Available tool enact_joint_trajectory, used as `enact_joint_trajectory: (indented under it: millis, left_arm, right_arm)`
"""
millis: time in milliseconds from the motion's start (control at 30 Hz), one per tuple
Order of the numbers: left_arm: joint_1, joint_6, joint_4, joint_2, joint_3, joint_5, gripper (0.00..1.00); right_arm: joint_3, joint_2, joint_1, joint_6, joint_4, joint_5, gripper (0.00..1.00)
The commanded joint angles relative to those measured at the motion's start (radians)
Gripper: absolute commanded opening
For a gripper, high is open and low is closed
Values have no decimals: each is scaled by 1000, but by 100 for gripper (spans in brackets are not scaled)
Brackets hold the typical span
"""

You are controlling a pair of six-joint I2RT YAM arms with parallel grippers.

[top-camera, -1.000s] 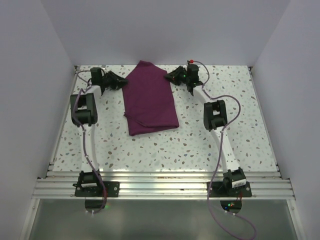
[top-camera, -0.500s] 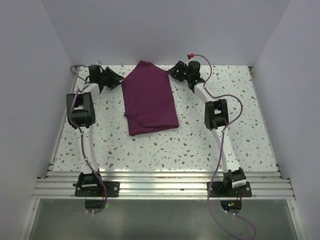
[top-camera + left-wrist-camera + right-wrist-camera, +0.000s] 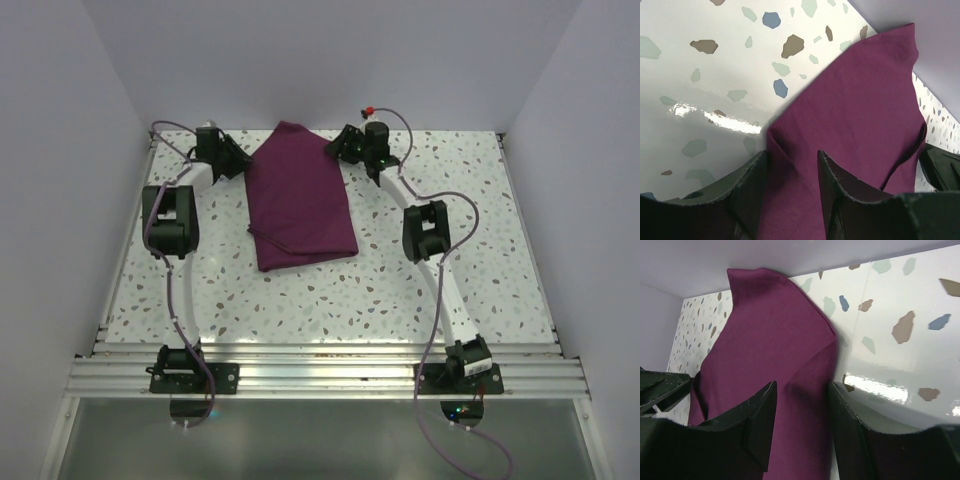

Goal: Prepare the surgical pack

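Top view is bright, evenly lit from above and sharp; we see only soft shadows, plus a white glare band along the table's point(image 3: 480, 260) near edge at 6 o'clock. Left wrist: glare streak on the tabletop at 9 o'clock; left gripper point(image 3: 791, 160) dark and slightly soft at 6 o'clock. Right wrist: glare patch at 4 o'clock; plum-purple cloth point(image 3: 770, 340) sharp, with a soft shadow along its edge.

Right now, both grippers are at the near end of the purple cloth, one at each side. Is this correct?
No, at the far end. The top external view shows the left gripper and the right gripper at each side of the purple cloth there.
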Motion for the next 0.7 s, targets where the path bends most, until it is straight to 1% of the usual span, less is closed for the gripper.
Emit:
enact_joint_trajectory:
  millis: [0,167,300,367,400,500,533,567,600,633,667]
  left_arm:
    - [-2,40,-98,-18,-15,-77,49]
    - [-4,40,-119,10,16,-85,47]
    - [-2,43,-127,34,49,-86,44]
    - [-2,46,-139,59,86,-68,38]
    - [-4,46,-139,67,94,-59,33]
    - [-2,47,-130,90,123,-17,20]
    - [-4,47,-132,94,144,1,8]
    - [-2,47,-136,103,158,7,2]
    - [-2,49,-147,107,174,17,0]
    - [-2,51,-150,107,196,30,0]
    - [-2,52,-150,97,204,35,0]
  right_arm:
    - [47,47,25,-19,-35,36,49]
    - [61,61,25,21,-19,71,45]
    - [85,84,31,42,-19,78,37]
    - [79,86,31,53,10,76,31]
    - [79,86,33,53,13,73,31]
    - [81,80,33,64,27,72,25]
    - [81,75,33,65,33,72,22]
    - [84,68,30,75,36,68,20]
    - [84,52,30,84,45,64,17]
    - [82,41,28,101,47,58,10]
    - [81,31,28,108,47,53,8]
